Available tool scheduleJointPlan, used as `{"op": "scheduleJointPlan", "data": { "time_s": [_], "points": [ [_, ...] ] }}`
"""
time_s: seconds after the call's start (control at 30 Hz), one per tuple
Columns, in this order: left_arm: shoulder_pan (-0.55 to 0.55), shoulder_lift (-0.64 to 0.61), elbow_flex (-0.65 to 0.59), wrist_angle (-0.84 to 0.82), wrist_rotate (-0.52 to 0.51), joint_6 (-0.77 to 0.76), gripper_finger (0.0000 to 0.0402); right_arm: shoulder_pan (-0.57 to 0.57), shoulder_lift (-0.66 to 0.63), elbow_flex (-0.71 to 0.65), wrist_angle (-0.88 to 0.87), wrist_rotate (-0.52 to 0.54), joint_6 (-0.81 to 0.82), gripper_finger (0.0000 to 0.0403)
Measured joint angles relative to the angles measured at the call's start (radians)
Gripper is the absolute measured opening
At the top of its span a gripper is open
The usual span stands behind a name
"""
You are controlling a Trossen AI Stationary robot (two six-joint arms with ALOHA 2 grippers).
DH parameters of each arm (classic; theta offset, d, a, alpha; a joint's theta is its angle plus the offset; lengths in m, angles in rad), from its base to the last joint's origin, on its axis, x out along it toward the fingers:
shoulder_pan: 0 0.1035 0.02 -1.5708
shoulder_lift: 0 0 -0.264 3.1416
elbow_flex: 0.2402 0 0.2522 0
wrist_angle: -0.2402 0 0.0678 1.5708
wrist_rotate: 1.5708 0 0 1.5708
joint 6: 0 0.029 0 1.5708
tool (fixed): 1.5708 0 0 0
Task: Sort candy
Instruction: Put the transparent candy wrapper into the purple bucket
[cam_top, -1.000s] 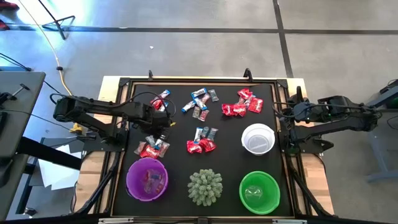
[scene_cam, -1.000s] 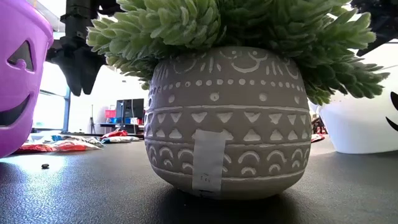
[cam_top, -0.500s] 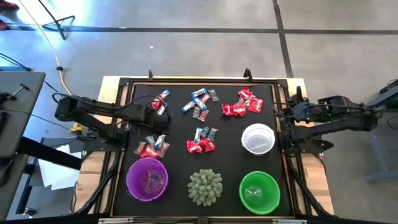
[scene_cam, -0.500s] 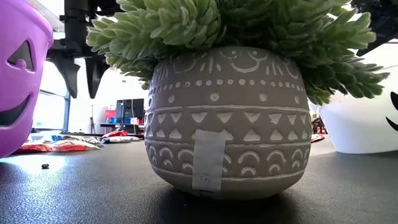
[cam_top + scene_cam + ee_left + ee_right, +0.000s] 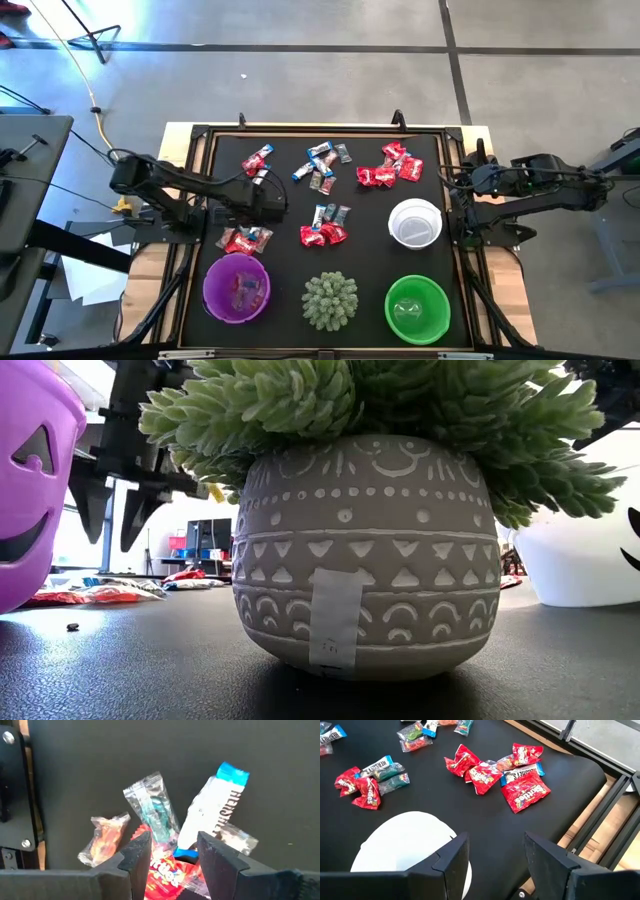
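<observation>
The candy lies in several small piles on the black mat [image 5: 290, 200]. One pile [image 5: 245, 239] is at the near left, with others at the far left [image 5: 258, 160], far middle [image 5: 320, 165], far right [image 5: 390, 165] and centre [image 5: 325, 228]. My left gripper [image 5: 174, 840] hangs open above the near-left pile, pointing down, and touches nothing. Below its fingers are a red candy [image 5: 162, 872] and a blue-and-white bar [image 5: 215, 810]. The low view shows this gripper [image 5: 110, 520] clear of the table. My right gripper [image 5: 495, 855] waits open at the table's right edge.
A purple bowl [image 5: 237, 288], a spiky pale-green plant in a grey pot [image 5: 330, 300] and a green bowl [image 5: 417, 308] stand along the near edge. A white bowl [image 5: 415, 222] stands at the right, below my right gripper. A raised frame [image 5: 300, 130] borders the mat.
My left gripper has gone down and toward the table's near edge, over the near-left candy pile. It has also turned about its own axis. The candy has not moved.
</observation>
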State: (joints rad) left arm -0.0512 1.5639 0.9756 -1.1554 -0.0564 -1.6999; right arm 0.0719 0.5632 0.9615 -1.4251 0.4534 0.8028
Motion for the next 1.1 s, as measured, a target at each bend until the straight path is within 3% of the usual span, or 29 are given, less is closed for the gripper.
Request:
{"op": "scheduleJointPlan", "data": {
  "time_s": [0.37, 0.67, 0.93, 1.1],
  "points": [
    [-0.003, 0.06, 0.0, -0.066, 0.007, -0.028, 0.0145, 0.0, 0.0, 0.0, -0.001, 0.0, -0.023, 0.0183],
    [-0.003, 0.059, -0.117, 0.1, 0.072, -0.084, 0.0145, 0.0, 0.0, 0.0, -0.015, 0.005, -0.026, 0.0183],
    [0.007, 0.053, -0.166, 0.195, 0.026, -0.091, 0.0144, 0.0, 0.0, 0.0, -0.016, 0.006, -0.022, 0.0183],
    [0.007, 0.051, -0.175, 0.222, 0.026, -0.078, 0.0114, 0.0, 0.0, 0.0, -0.016, 0.006, -0.017, 0.0183]
  ]
}}
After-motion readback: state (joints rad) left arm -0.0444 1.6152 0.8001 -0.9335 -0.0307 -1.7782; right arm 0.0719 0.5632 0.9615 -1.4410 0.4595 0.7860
